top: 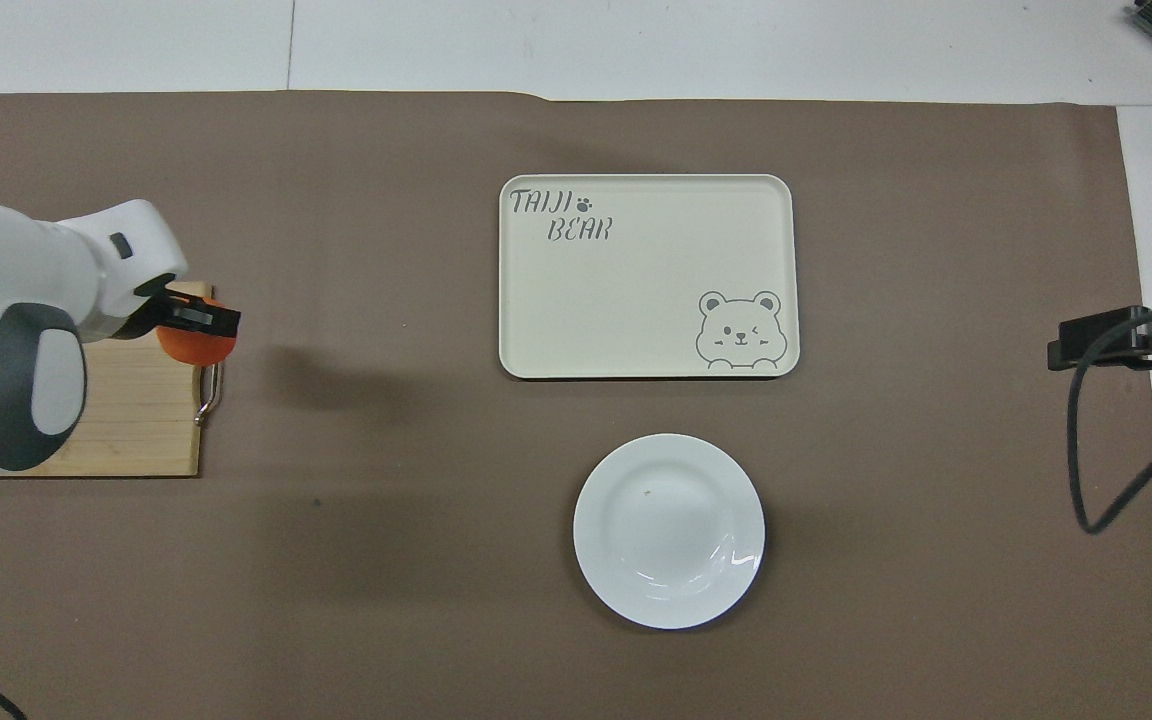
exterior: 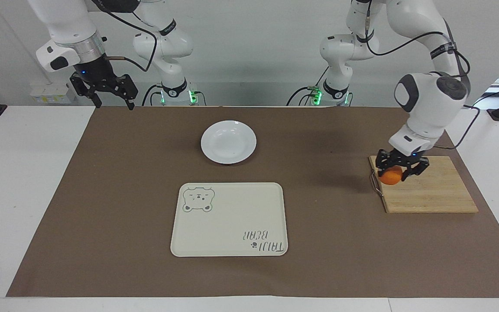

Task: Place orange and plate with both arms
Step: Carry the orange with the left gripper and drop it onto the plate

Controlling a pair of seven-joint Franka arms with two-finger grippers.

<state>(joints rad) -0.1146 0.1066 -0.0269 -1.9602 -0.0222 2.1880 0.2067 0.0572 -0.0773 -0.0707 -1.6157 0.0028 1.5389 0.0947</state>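
Fingers of the right gripper [exterior: 110, 102] are spread wide above the table's corner where that arm waits, the plate [exterior: 228, 142] lies nearer the robots than the tray [exterior: 229, 219], and the orange [exterior: 390, 176] is clamped in the left gripper [exterior: 400, 172], lifted over the cutting board's [exterior: 431, 193] handle edge.

A: plate [exterior: 228, 142] glossy white, looks ceramic. Cream tray [exterior: 229, 219] smooth, matt, probably plastic.
B: Cutting board [exterior: 431, 193] is bare wood, visible grain, metal wire handle [exterior: 375, 183]. Brown table cover [exterior: 102, 195] matt, paper-like. orange [exterior: 390, 176] skin, dull sheen.
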